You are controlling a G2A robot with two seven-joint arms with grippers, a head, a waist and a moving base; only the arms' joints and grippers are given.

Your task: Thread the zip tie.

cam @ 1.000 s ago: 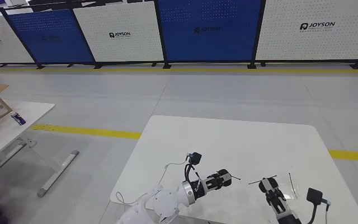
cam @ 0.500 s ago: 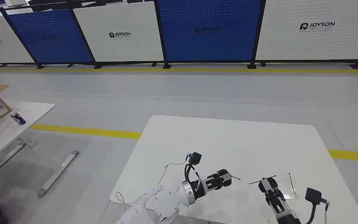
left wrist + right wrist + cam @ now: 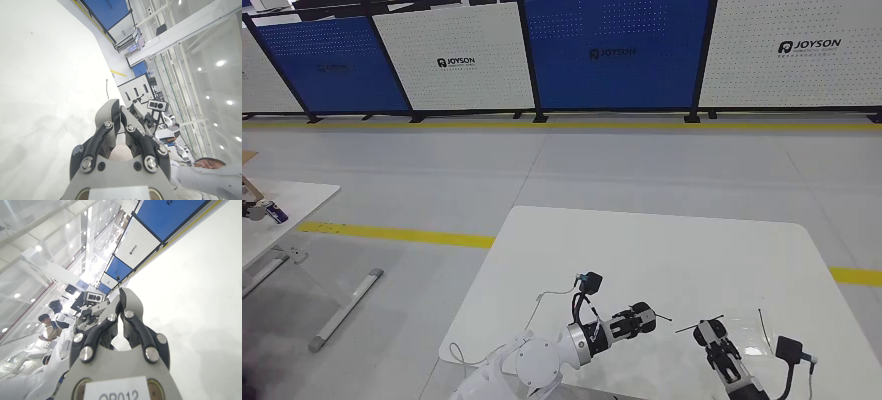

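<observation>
Top view: aligning stage, judging by the gap. The left end effector (image 3: 645,320) pinches a black strip (image 3: 663,318). Nearby over the tabletop (image 3: 642,250), the right end effector (image 3: 704,331) clamps the zip tie (image 3: 706,323).
Left wrist view: fingers together; a spare tie (image 3: 107,89) lies flat beyond.
Right wrist view: the zip tie (image 3: 119,283) juts head-first past the closed tips.
Next move: likely a fine lining-up of tip and head.
Change: the right end effector has edged toward the left one.
</observation>
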